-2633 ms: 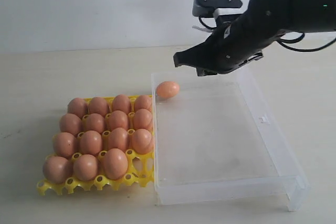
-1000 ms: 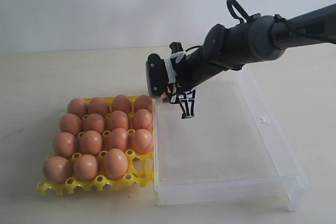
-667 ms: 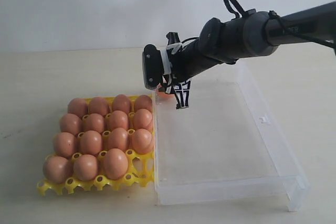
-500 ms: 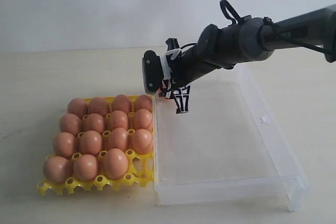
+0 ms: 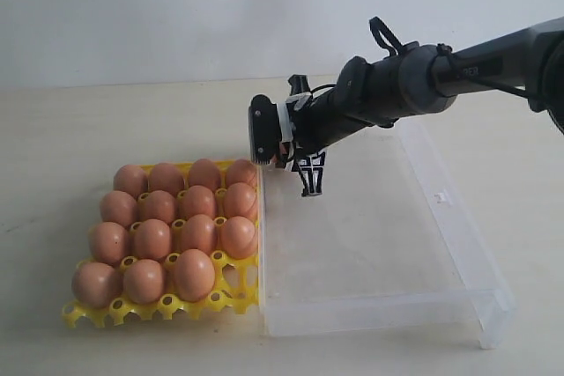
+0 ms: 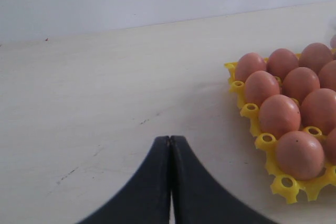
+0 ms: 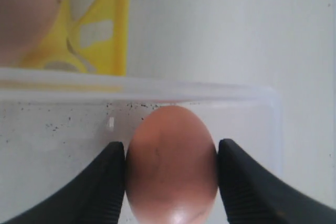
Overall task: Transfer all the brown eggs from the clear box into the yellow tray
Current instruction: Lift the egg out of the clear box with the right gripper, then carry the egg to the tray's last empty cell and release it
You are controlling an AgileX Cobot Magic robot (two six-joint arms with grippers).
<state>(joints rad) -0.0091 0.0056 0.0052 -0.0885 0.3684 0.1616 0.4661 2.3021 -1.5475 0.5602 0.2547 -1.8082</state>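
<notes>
A robotics lab, by every sign — a black jointed arm [image 5: 414, 85] trailing cable hangs over a plain pale table [image 5: 106, 121] set against a blank white wall [image 5: 176, 15], the staged look of a test bench.

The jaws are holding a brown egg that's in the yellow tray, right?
No. The brown egg between the jaws is inside the clear box, just beside the yellow tray, not in it. The right wrist view shows it.

Black right arm [image 5: 414, 85] with rounded joints, looped black cable [image 5: 384, 27], white wrist band [image 5: 287, 121], matte black tapered jaws
</notes>
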